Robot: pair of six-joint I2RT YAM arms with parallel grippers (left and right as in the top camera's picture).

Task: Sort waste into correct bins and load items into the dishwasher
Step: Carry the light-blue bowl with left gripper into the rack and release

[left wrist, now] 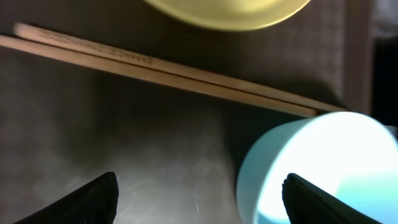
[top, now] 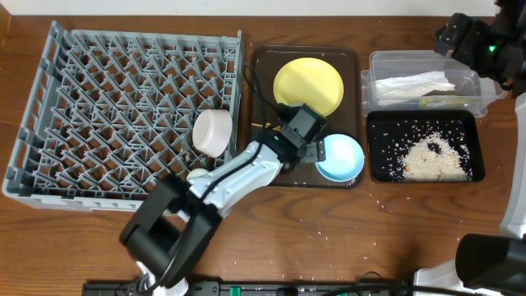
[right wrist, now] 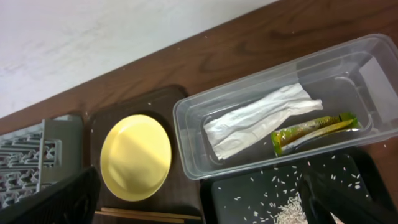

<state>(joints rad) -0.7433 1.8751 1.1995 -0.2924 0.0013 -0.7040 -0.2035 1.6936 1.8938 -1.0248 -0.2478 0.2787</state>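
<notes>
My left gripper (top: 305, 131) is open and empty, low over the brown tray (top: 263, 62). In the left wrist view its fingers (left wrist: 199, 202) straddle the light blue bowl's rim. The wooden chopsticks (left wrist: 168, 71) lie just ahead of them, the light blue bowl (left wrist: 317, 168) (top: 339, 158) is at the right finger, and the yellow plate (left wrist: 230, 12) (top: 308, 86) is beyond. A white cup or bowl (top: 212, 131) lies in the grey dish rack (top: 123, 107). My right gripper (right wrist: 199, 205) is open and empty, high over the clear tub (right wrist: 199, 109), which holds the napkin (right wrist: 255, 121) and the sleeve (right wrist: 314, 130). Rice (top: 431, 156) lies in the black tray (top: 378, 164).
A few loose grains lie on the wooden table (top: 386, 201) in front of the black tray. My right arm (top: 481, 45) hangs over the back right corner. The rack's raised side (top: 238, 90) stands right beside the brown tray.
</notes>
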